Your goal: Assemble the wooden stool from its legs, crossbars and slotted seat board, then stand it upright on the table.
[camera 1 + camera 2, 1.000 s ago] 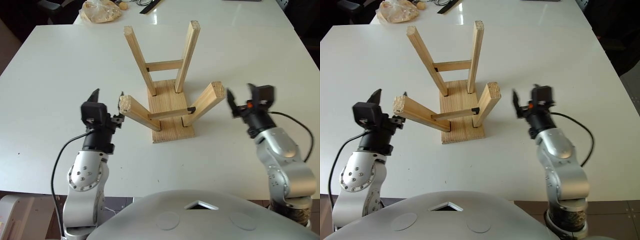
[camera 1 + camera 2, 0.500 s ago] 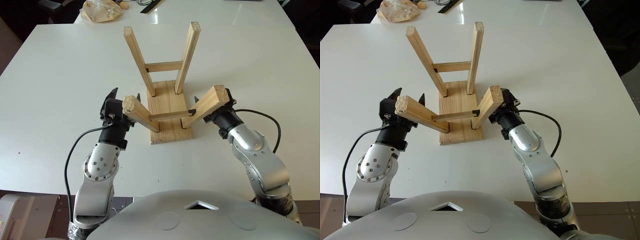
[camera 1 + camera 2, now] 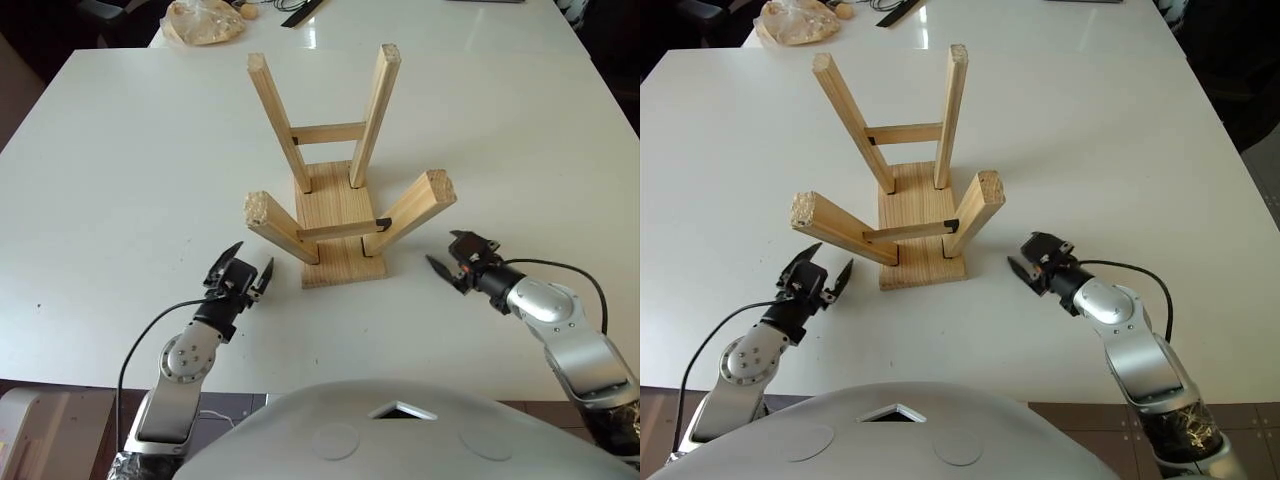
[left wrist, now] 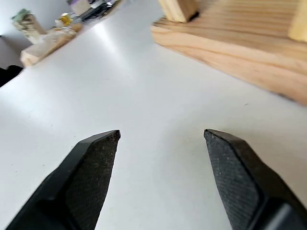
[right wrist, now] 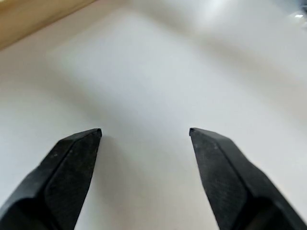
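Our left gripper (image 3: 252,258) and right gripper (image 3: 441,248) gape empty at the near edge of the table (image 3: 120,150). Flip the upturned stool (image 3: 345,255) lopsidedly and we could pop its legs (image 3: 280,120) loose.

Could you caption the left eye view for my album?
Assembled wooden stool resting seat-down on the white table, open left pincer and open right pincer flanking it.

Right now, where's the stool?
In the left eye view the stool sits upside down on the table, centre, seat board flat and legs up, just beyond and between the left claw and right claw.
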Controlling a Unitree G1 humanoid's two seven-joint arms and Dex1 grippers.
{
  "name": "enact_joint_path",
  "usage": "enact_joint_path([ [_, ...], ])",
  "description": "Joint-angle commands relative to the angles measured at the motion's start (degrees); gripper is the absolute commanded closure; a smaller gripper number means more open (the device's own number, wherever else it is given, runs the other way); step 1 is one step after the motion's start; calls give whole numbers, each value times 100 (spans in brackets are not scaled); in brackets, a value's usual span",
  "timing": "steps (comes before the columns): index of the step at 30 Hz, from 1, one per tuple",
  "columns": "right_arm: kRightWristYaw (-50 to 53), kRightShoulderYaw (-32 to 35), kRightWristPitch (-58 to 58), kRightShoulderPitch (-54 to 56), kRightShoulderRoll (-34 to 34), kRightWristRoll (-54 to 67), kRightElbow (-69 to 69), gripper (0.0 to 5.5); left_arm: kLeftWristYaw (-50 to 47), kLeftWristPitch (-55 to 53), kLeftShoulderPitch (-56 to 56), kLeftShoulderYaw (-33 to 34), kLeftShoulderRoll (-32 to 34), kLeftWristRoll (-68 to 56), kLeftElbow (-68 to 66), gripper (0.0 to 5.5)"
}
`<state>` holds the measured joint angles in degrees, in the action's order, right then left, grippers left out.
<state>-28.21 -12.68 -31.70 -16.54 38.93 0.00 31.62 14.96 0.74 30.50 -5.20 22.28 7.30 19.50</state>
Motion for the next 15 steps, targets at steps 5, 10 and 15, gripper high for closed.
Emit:
enact_joint_path([
  [5,-1505,-281,22,237,625,625,315,210,554,214,-309,-741,81,184,-197,222],
  [10,-1154,-483,488,1024,211,122,-710,210,847,305,-688,-1105,87,217,-217,222],
  [15,-1383,373,637,978,426,567,-1096,210,717,290,-1094,-631,143,82,-607,222],
])
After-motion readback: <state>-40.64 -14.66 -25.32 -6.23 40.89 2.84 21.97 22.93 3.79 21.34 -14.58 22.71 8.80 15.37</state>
